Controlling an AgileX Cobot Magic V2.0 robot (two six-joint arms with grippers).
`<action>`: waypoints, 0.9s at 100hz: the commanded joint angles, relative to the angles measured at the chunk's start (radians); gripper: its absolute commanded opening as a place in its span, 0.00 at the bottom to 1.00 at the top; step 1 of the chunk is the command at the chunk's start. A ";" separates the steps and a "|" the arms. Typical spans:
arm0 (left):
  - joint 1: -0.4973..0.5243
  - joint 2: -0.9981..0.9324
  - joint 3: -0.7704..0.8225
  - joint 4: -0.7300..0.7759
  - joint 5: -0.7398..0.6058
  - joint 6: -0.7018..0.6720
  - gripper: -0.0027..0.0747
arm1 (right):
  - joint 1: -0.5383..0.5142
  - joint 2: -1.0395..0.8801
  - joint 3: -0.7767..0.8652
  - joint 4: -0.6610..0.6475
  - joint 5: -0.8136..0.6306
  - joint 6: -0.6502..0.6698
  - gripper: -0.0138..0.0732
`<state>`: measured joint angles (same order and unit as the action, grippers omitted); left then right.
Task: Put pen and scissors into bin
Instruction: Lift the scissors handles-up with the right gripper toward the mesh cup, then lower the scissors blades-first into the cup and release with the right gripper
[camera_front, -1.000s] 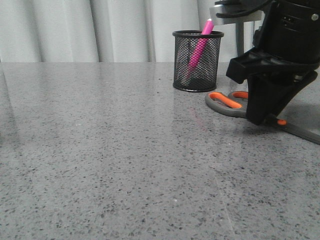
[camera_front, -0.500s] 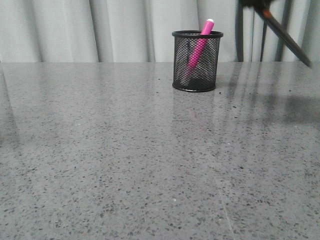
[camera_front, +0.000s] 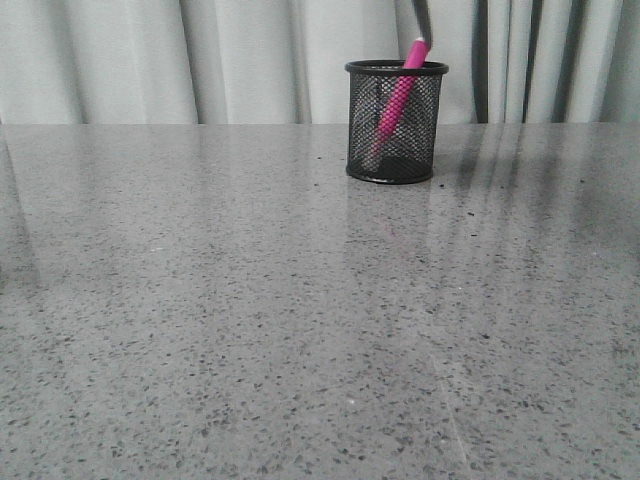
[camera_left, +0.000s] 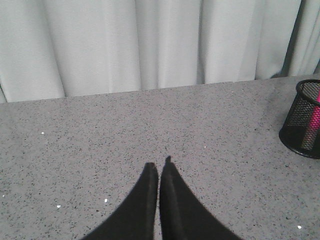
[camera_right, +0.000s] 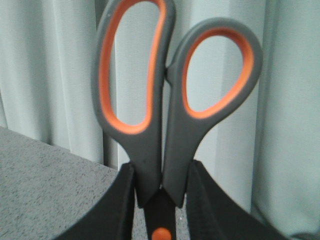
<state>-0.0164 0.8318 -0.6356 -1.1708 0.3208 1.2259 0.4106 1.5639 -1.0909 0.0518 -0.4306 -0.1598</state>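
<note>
Wide grey speckled table (camera_front: 250, 330) fills the front view, pale pleated curtain (camera_front: 200, 60) hanging right behind its far edge, and nothing else sits on that surface apart from the bin (camera_front: 396, 122), a small black mesh cup standing upright toward the back, right of centre. Inside it, the pen (camera_front: 398, 92) leans with its pink barrel showing through the mesh and its upper end poking just over the rim on the right side. Just above that rim, a thin dark blade tip (camera_front: 422, 18) comes down from the top edge of the front view against the curtain, close to the pen's end but not touching it as far as can be seen. Over to the right wrist camera: the scissors (camera_right: 170, 100) are up in the air, handles standing tall with both orange-lined loops side by side in front of the curtain, and the right gripper (camera_right: 161, 200) is pinching them just below the loops, one black finger on each side of the handle necks, the orange pivot dot peeking out between the fingers. A corner of the table shows low behind them. From the left wrist camera, the left gripper (camera_left: 159, 167) hovers over bare table, its two black fingers pressed together tip to tip with nothing between them; the bin stands well apart from it, off at the edge of that view, a strip of pink visible inside.
</note>
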 joint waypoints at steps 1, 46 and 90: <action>0.002 -0.010 -0.031 -0.031 -0.022 -0.006 0.01 | -0.002 0.009 -0.069 0.000 -0.122 -0.001 0.07; 0.002 -0.008 -0.031 -0.031 -0.022 -0.006 0.01 | -0.002 0.135 -0.070 0.000 -0.074 -0.001 0.07; 0.002 -0.008 -0.031 -0.031 -0.022 -0.002 0.01 | -0.002 0.134 -0.041 0.000 -0.069 -0.001 0.44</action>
<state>-0.0164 0.8318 -0.6356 -1.1723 0.3208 1.2259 0.4106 1.7475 -1.1111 0.0532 -0.4120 -0.1598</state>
